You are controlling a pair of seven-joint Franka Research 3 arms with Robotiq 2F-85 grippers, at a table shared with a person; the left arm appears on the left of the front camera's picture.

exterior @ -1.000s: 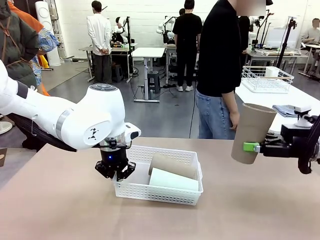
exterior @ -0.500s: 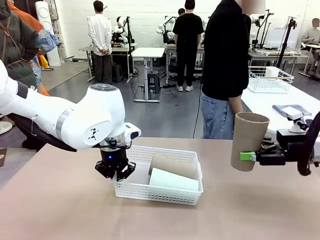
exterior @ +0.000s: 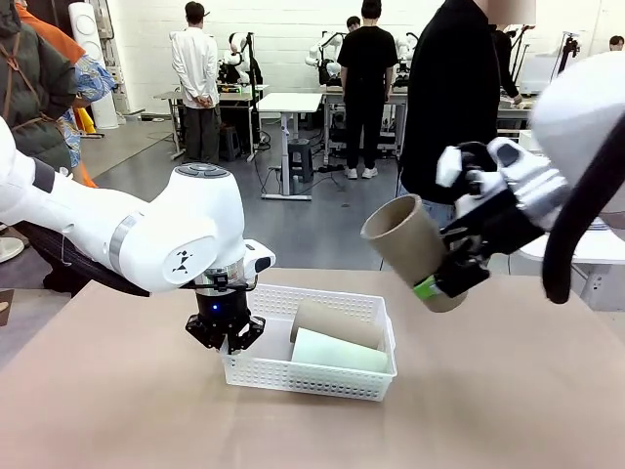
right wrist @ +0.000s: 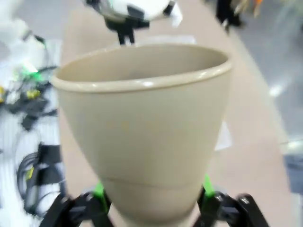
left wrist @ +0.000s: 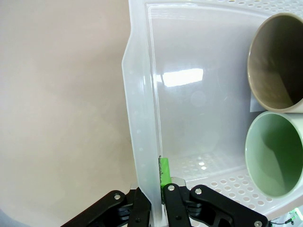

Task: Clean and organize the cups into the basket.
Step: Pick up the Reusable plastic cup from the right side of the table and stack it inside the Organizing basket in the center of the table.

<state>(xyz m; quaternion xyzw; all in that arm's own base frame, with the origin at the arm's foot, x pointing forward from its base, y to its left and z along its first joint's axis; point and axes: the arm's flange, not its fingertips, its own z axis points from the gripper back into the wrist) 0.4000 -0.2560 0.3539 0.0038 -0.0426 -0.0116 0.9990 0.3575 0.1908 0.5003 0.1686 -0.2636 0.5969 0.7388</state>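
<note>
The white lattice basket (exterior: pixel 256 369) sits mid-table. Inside it lie a tan cup (exterior: pixel 337 321) and a pale mint green cup (exterior: pixel 337 352), side by side, mouths toward the left wall; the left wrist view shows the tan cup (left wrist: pixel 277 61) and the green cup (left wrist: pixel 274 156) open toward the camera. My left gripper (exterior: pixel 227 337) is shut on the basket's left wall (left wrist: pixel 142 142). My right gripper (exterior: pixel 439 278) is shut on a third tan cup (exterior: pixel 405 244), held tilted in the air to the right of and above the basket; that cup (right wrist: pixel 142 132) is blurred in the right wrist view.
A person in black stands at the far side of the table (exterior: pixel 508 391), behind the right arm. Bare tabletop lies in front of the basket and to its right.
My right arm has swung left and up with the tan cup, tilting it from upright so its mouth points up-left toward the basket. The left arm and basket have not moved.
</note>
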